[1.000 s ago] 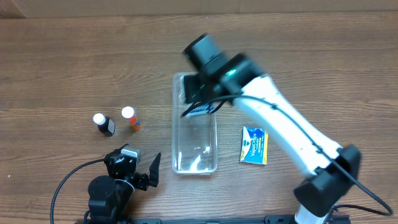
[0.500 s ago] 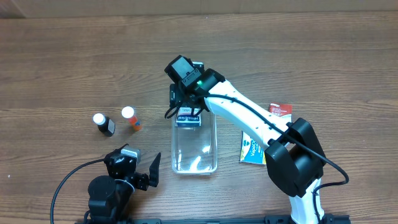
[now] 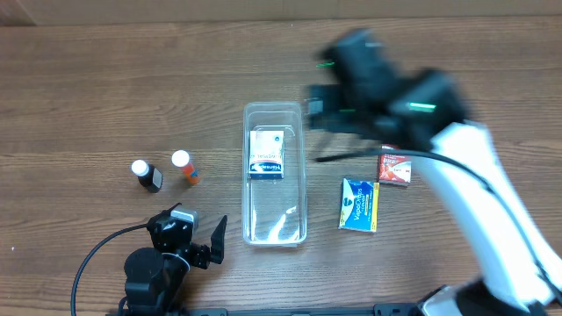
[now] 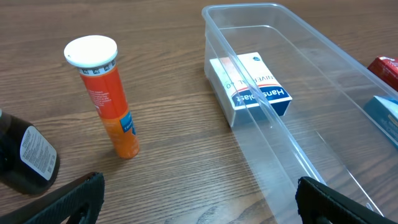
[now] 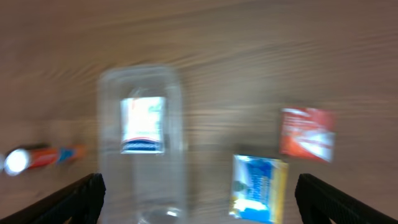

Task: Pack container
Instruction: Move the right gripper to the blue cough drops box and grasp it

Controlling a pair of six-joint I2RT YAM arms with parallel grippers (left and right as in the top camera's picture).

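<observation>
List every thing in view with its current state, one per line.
container: holds one box, otherwise unfilled.
white-and-blue box: flat inside the container.
orange tube: upright, cap on.
dark bottle: cap on.
blue box: flat on table, unpacked.
red box: on table, unpacked.
left claw: open, empty.
right claw: open, empty.

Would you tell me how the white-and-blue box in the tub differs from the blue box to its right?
The white-and-blue box lies inside the container, at its far end; the blue box lies outside it on the table. The first is mostly white with a blue band; the second is mostly blue with yellow trim. Both are small cartons lying flat, unheld.
</observation>
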